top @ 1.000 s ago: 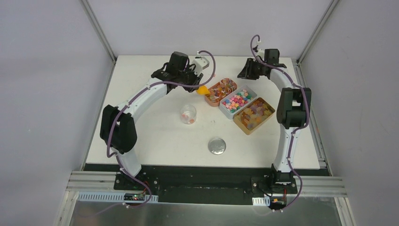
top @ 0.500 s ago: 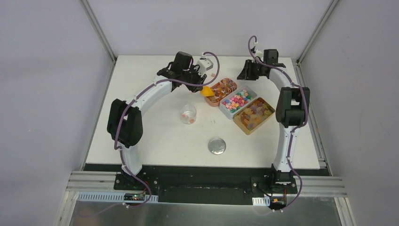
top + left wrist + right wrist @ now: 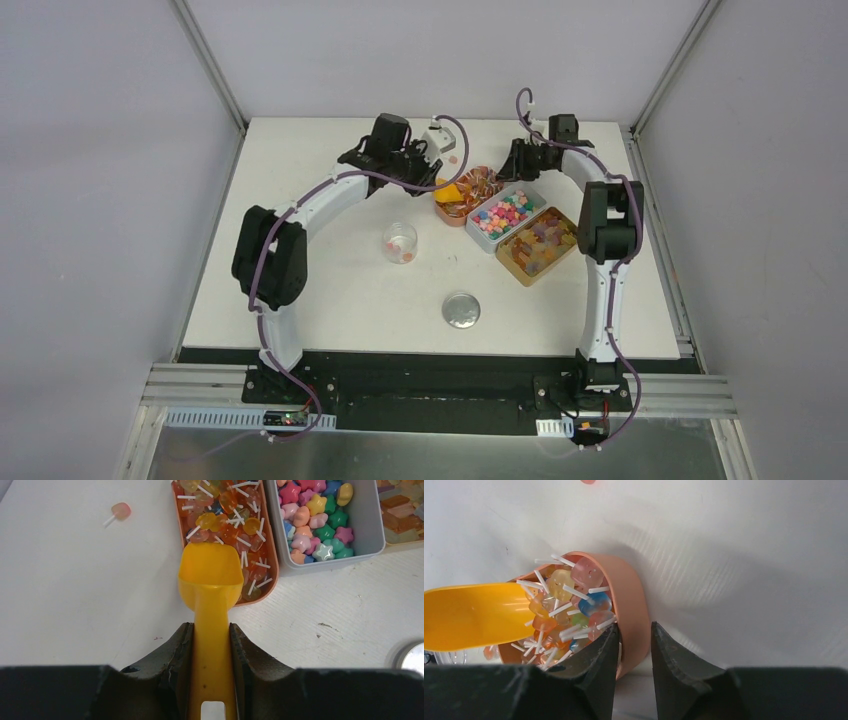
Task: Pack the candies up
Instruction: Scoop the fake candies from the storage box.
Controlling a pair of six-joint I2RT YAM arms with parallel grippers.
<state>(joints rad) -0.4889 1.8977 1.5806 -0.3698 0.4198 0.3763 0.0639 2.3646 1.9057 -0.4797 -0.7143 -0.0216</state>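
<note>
White table (image 3: 330,300), arms (image 3: 320,195) outstretched toward candies (image 3: 505,212)

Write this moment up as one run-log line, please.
left gripper: shut on yellow scoop | scoop bowl: empty, tip at lollipops | right gripper: closing on end wall of lollipop tray

Bright even overhead light; soft shadows on the table (image 3: 330,300); left claw (image 3: 210,628) dark, slightly blurred
</note>
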